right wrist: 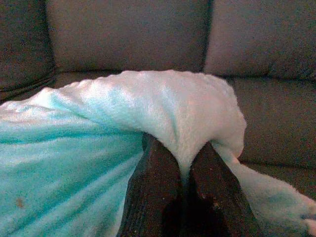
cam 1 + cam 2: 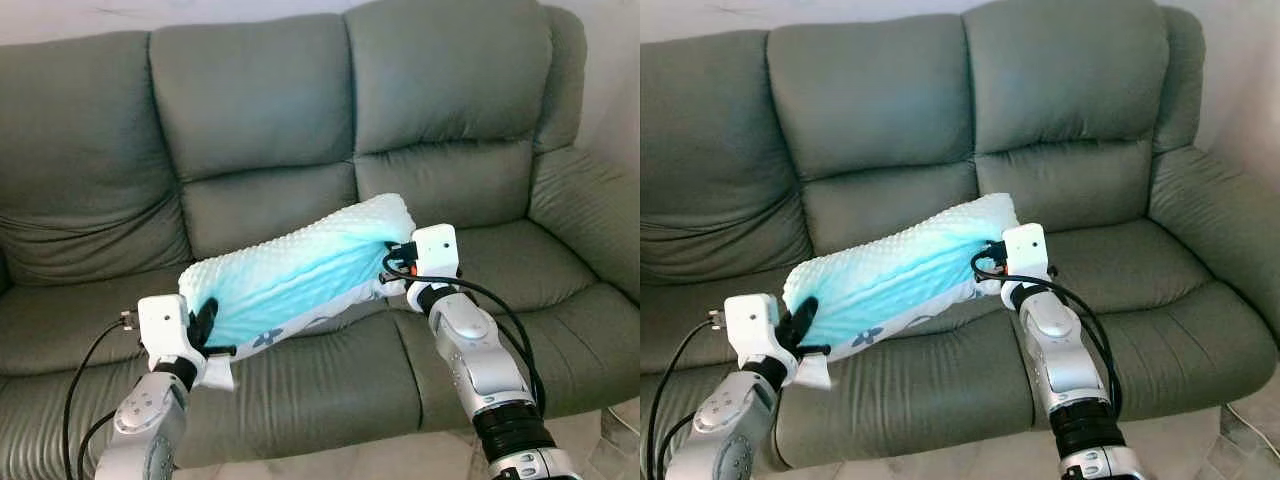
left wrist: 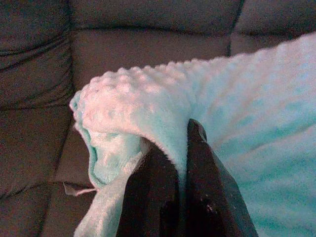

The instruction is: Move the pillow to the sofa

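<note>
A long turquoise pillow point(image 2: 295, 265) with a bumpy fleece top and a white flowered underside hangs between my two arms, just above the grey-green sofa's middle seat cushion point(image 2: 330, 375). Its near-left end is pinched by my left gripper point(image 2: 205, 322), fingers point(image 3: 197, 187) shut on a fold of fleece. My right gripper point(image 2: 392, 262) is shut on the pillow's right end, where the fabric bunches between the fingers point(image 1: 158, 192). The pillow is roughly level from left to right, its right end being farther back.
The three-seat sofa point(image 2: 450, 110) spans the whole view, with tall back cushions and a padded right armrest point(image 2: 590, 210). Black cables point(image 2: 85, 380) run along both arms. A strip of pale floor point(image 2: 330, 462) shows below the sofa's front edge.
</note>
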Tool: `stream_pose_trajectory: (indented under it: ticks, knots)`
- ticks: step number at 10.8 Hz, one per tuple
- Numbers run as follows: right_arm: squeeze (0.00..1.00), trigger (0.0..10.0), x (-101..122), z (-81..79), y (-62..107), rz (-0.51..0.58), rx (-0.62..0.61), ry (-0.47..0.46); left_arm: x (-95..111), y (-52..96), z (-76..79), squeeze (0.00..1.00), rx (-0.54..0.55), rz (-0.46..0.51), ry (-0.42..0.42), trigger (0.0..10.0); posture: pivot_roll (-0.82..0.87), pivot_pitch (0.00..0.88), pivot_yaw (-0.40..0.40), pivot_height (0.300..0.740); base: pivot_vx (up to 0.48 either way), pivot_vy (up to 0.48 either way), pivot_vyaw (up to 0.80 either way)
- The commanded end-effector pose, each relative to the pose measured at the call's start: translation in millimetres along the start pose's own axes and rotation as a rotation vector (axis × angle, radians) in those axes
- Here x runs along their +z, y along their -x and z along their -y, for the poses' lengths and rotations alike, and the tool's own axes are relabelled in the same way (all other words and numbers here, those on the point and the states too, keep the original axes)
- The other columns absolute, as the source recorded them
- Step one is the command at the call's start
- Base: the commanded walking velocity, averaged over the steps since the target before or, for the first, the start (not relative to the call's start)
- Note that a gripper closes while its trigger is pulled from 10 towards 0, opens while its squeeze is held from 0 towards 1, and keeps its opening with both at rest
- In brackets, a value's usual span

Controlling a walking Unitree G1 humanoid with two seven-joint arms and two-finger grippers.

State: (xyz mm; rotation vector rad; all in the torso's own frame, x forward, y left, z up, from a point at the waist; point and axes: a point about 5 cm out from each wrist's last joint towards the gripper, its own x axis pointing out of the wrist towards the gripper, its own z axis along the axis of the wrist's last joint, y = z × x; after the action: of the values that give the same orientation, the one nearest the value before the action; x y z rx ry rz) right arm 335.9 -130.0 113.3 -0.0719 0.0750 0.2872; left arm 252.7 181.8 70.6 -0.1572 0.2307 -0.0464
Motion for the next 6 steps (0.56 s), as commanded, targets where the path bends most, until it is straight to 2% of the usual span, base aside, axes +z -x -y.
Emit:
stream_pose_trajectory:
  ticks: [1, 4, 5, 6]
  knots:
    - [0.00, 10.0, -6.5, 1.6, 0.1, -0.040, 0.004, -0.040, -7.1, 2.2, -6.6, 0.00, 0.030, -0.038, -0.029, 10.0, -0.22, 0.000, 0.075, 0.740, 0.000, 0.000, 0.00]
    - [0.00, 10.0, -40.4, 11.7, 10.9, -0.169, -0.036, -0.088, -21.6, 7.3, -18.9, 0.00, 0.072, -0.073, -0.099, 10.0, -0.21, 0.000, 0.080, 0.740, 0.000, 0.000, 0.00]
    - [0.00, 10.0, -45.9, 15.5, 13.6, -0.187, -0.046, -0.075, -25.3, 10.6, -26.9, 0.00, 0.105, -0.084, -0.106, 10.0, -0.21, 0.000, 0.084, 0.740, 0.000, 0.000, 0.00]
    - [0.00, 10.0, -45.4, 13.5, 13.7, -0.178, -0.018, -0.047, -20.8, 12.0, -31.7, 0.00, 0.123, -0.059, -0.094, 10.0, -0.21, 0.000, 0.084, 0.740, 0.000, 0.000, 0.00]
